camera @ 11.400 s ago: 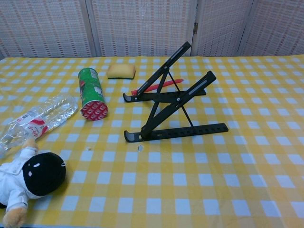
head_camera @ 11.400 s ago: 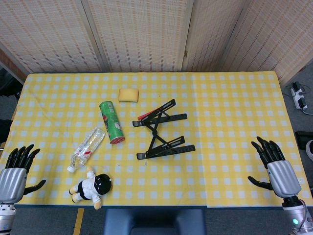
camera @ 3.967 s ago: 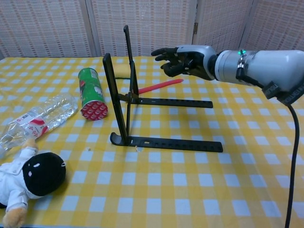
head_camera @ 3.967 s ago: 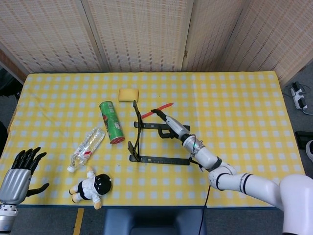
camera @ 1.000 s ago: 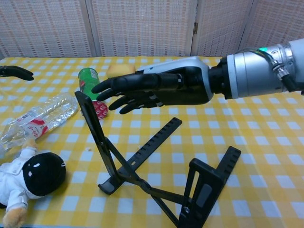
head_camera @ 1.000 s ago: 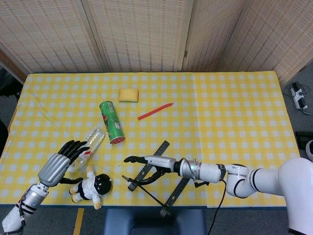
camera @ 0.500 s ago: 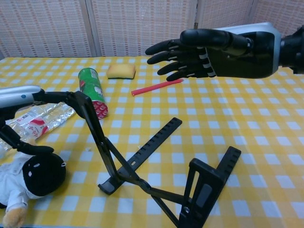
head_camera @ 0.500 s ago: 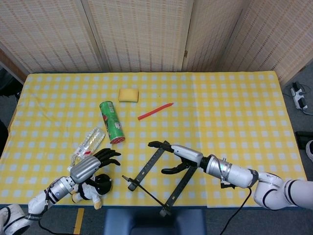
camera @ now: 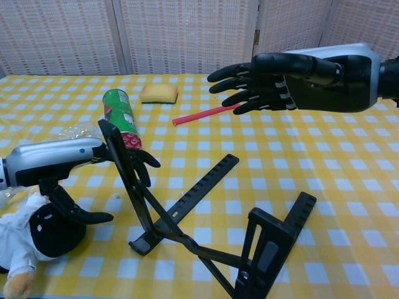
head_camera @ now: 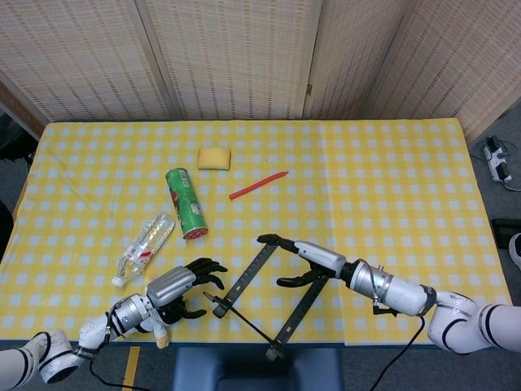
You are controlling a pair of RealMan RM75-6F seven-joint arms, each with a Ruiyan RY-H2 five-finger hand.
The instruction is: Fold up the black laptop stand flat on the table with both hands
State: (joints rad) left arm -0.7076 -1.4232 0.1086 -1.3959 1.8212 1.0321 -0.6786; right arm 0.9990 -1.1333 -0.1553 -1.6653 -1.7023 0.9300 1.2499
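1. Your left hand [camera: 68,159] has its fingers spread and grasps nothing; they reach toward the raised bar of the laptop stand [camera: 206,230], and I cannot tell whether they touch it.
2. Your right hand [camera: 293,75] hovers above the stand, fingers apart, holding nothing.
3. The stand sits unfolded at the near table edge, one arm sticking up, its rails lying diagonal on the yellow checked cloth [head_camera: 391,179].
4. The doll [camera: 31,240] lies under your left hand; the bottle [head_camera: 146,244] and green can [head_camera: 186,202] are beyond it.
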